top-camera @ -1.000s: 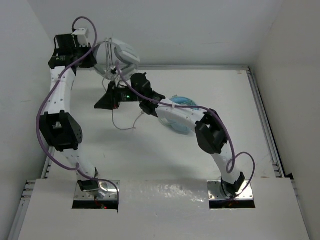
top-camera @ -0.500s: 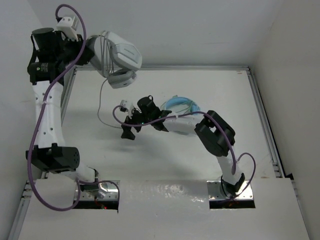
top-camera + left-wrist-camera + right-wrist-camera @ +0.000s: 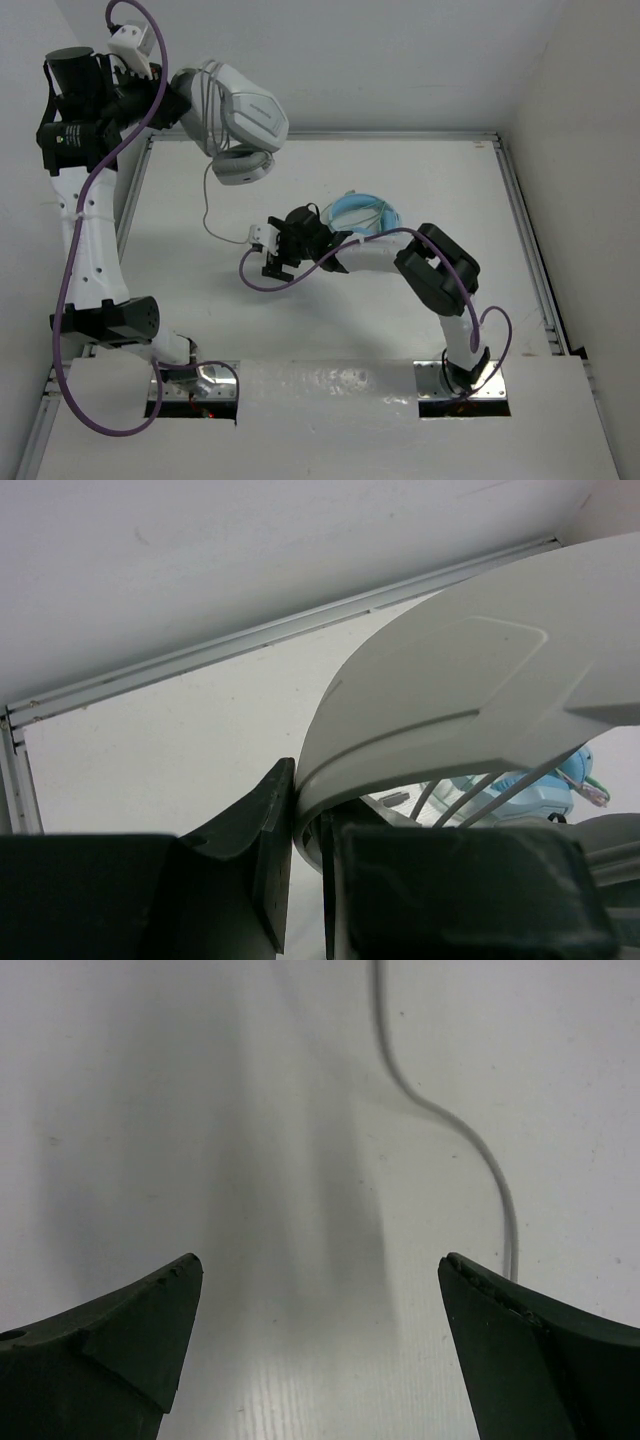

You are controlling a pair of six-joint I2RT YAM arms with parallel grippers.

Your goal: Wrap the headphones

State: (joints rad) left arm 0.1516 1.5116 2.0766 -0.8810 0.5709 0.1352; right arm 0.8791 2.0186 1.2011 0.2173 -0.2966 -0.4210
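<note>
At about eleven o'clock in the overhead view, the headphones (image 3: 245,115) are held off the table (image 3: 440,200) by the left gripper (image 3: 185,100), which is clenched on their wide headband (image 3: 440,680). Their thin grey cable (image 3: 208,205) is seen hanging towards six o'clock and lying on the table. Near the centre, the right gripper (image 3: 272,250) is spread wide with nothing grasped; in its wrist view the cable is seen at one o'clock. A light blue pair (image 3: 365,212) is placed at its two o'clock.
</note>
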